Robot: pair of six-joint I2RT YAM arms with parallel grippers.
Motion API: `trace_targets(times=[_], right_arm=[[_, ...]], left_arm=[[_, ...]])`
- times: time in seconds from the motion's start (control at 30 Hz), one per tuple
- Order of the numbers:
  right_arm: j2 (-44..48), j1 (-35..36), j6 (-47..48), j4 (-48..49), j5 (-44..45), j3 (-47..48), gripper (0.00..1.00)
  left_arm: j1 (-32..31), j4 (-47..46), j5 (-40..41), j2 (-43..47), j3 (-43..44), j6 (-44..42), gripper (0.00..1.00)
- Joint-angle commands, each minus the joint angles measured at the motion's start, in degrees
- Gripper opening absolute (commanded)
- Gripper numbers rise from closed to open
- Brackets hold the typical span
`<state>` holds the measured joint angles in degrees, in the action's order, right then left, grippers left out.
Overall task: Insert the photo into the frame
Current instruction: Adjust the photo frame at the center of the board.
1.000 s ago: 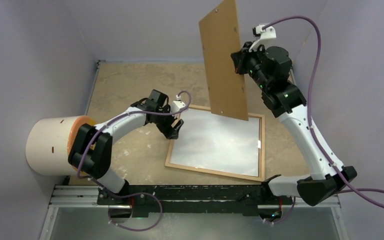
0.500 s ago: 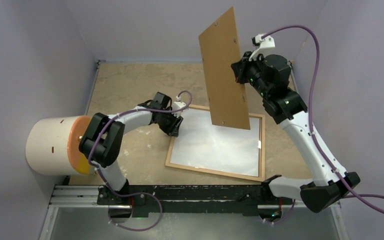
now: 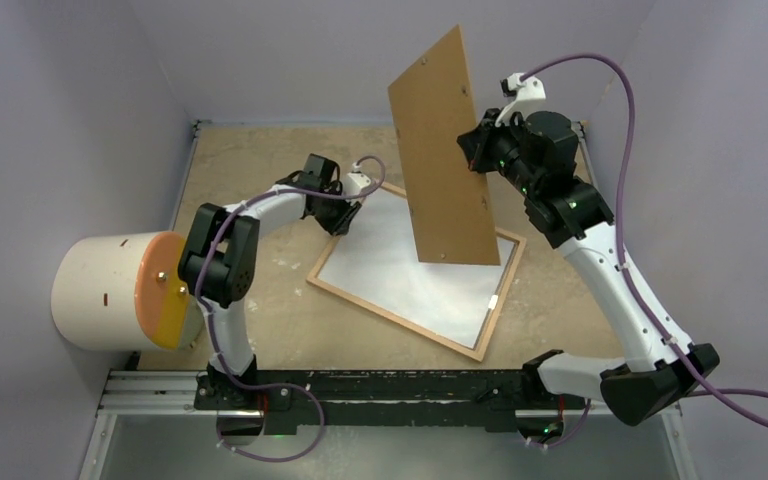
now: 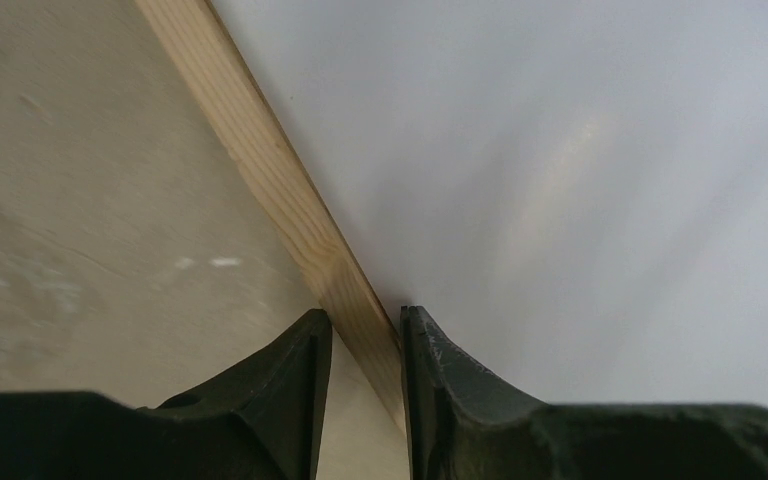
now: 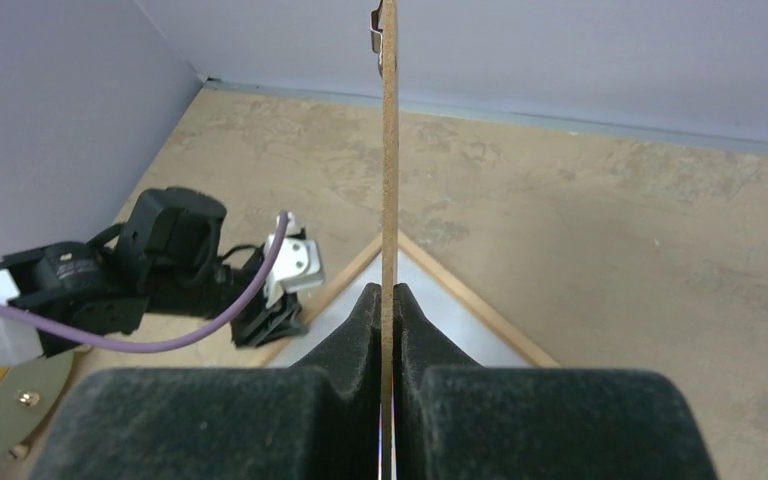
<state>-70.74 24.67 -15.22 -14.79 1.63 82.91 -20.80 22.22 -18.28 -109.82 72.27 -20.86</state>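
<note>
At the picture's centre, the left fingers (image 4: 450,400) pinch the frame (image 3: 394,318) by its upper-left moulding and should keep it flat while the right fingers (image 5: 360,330), clamped on the backing board (image 3: 440,150), lower it squarely.

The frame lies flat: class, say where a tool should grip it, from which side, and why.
Grip the frame by its thin wood moulding, from above, one finger either side. Lying flat, only that narrow rail fits a tool, as the left tool straddles it now.

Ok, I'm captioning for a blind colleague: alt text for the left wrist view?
Close-up: the left end effector grips the frame by its light-wood edge, one dark finger each side. White surface fills the right, beige table the left.
</note>
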Motion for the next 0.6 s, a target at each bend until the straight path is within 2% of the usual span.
trace_targets(times=[0.0, 0.2, 0.33, 0.57], right_arm=[[1.55, -0.7, -3.29, 0.35, -1.5, 3.07, 0.0], [2.67, -1.83, -6.04, -4.69, -2.92, 3.01, 0.0], [4.14, -2.68, -8.58, -5.99, -5.61, 1.82, 0.0], [4.54, -3.52, -11.07, -9.44, -8.75, 0.52, 0.0]], left_arm=[[1.13, -3.04, 6.71, -3.6, 4.71, -15.05, 0.16], [1.02, -8.71, 9.31, -7.26, 9.08, -31.54, 0.11], [1.02, -6.08, 9.71, -11.77, 16.11, -42.55, 0.1], [0.85, -4.86, 5.6, -14.66, 20.9, -62.3, 0.1]])
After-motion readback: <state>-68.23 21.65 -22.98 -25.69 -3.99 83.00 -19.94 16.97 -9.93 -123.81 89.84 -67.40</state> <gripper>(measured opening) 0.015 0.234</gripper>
